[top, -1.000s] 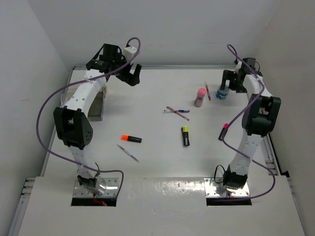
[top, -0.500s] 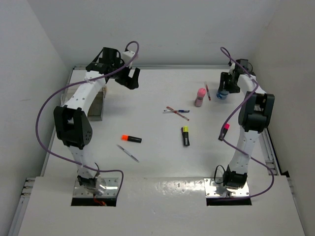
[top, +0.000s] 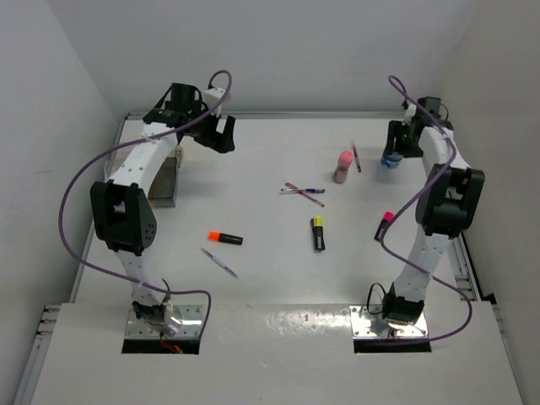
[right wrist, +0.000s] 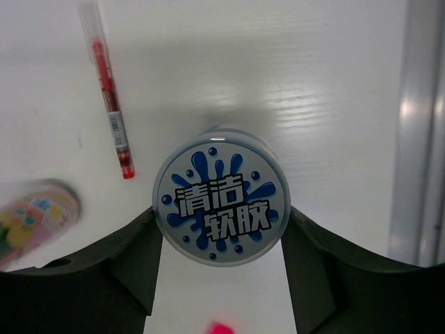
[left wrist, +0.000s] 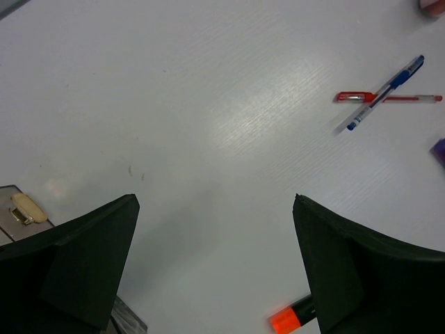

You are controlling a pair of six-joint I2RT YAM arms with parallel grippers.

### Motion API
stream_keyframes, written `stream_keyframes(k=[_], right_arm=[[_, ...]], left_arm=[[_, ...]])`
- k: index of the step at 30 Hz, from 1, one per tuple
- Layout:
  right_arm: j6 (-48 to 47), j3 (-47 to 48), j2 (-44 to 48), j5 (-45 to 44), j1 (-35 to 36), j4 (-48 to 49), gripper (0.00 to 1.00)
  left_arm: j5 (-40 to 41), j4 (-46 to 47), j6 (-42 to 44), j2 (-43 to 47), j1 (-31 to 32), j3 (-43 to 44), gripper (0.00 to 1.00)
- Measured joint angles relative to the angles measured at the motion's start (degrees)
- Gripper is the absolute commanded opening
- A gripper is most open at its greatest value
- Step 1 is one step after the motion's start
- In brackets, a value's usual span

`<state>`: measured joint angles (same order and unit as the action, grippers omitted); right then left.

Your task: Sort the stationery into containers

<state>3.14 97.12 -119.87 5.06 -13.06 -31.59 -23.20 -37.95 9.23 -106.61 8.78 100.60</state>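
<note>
The right gripper [top: 396, 147] has slid a little to the right since a moment ago, and the jar [top: 391, 159] has gone with it. The left gripper [top: 217, 133] has barely moved.

The right gripper is squeezed onto the jar [right wrist: 221, 195]. One finger presses each side of the round lid with blue splashes. The jar is at the far right of the table [top: 270, 287]; I cannot tell if it is off the table or standing on it. A red pen [right wrist: 108, 90] lies just beside it, and the pink bottle [top: 342, 166] is near, on the left.

The left gripper [left wrist: 214, 205] is spread wide with nothing in it, up over the table. Under it, two crossed pens [left wrist: 379, 96] lie in the middle. The orange highlighter [top: 225, 238] and a silver pen [top: 218, 262] are nearer the front. The yellow highlighter [top: 319, 233] and pink highlighter [top: 384, 224] lie to the right. The box [top: 165, 179] sits at the left edge, by the left arm.
</note>
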Motion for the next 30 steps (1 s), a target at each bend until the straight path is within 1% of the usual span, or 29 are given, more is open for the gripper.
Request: stream_keyframes(k=[2, 5, 7, 10, 14, 17, 21, 25, 30], right_arm=[[-0.7, 0.0, 4.13, 1.05, -1.14, -1.31, 0.07], [-2.51, 0.61, 11.91, 3.1, -2.27, -2.78, 0.06], [-3.82, 2.27, 16.5, 4.92, -1.33, -3.96, 0.06], [-6.34, 4.48, 22.43, 7.98, 4.15, -4.48, 0.06], [-9.38, 4.74, 26.23, 11.69, 16.39, -4.66, 0.06], [-10.64, 4.22, 24.92, 13.68, 26.34, -4.63, 0.06], [-10.49, 2.47, 19.54, 14.38, 35.21, -3.37, 0.05], [-9.55, 0.76, 11.58, 13.7, 40.96, -0.13, 0.05], [-8.7, -1.11, 2.8, 10.97, 45.94, 3.76, 0.05]], left_arm=[[-0.57, 0.63, -0.63, 0.0, -1.07, 0.0, 1.0], [-1.46, 1.38, -1.51, 0.28, -3.17, -0.35, 1.0], [-2.23, 1.62, -2.21, 1.14, -4.63, -1.44, 1.0], [-3.08, 1.64, -2.71, 3.1, -6.97, -3.17, 1.0], [-3.91, 1.73, -3.32, 6.38, -10.47, -4.48, 1.0], [-4.48, 2.36, -3.72, 9.35, -13.6, -5.38, 1.0], [-6.01, 3.82, -4.68, 14.4, -17.57, -9.14, 1.0], [-7.61, 4.55, -5.49, 19.08, -20.63, -14.58, 1.0], [-7.32, 4.13, -5.4, 21.68, -21.99, -17.94, 0.99]])
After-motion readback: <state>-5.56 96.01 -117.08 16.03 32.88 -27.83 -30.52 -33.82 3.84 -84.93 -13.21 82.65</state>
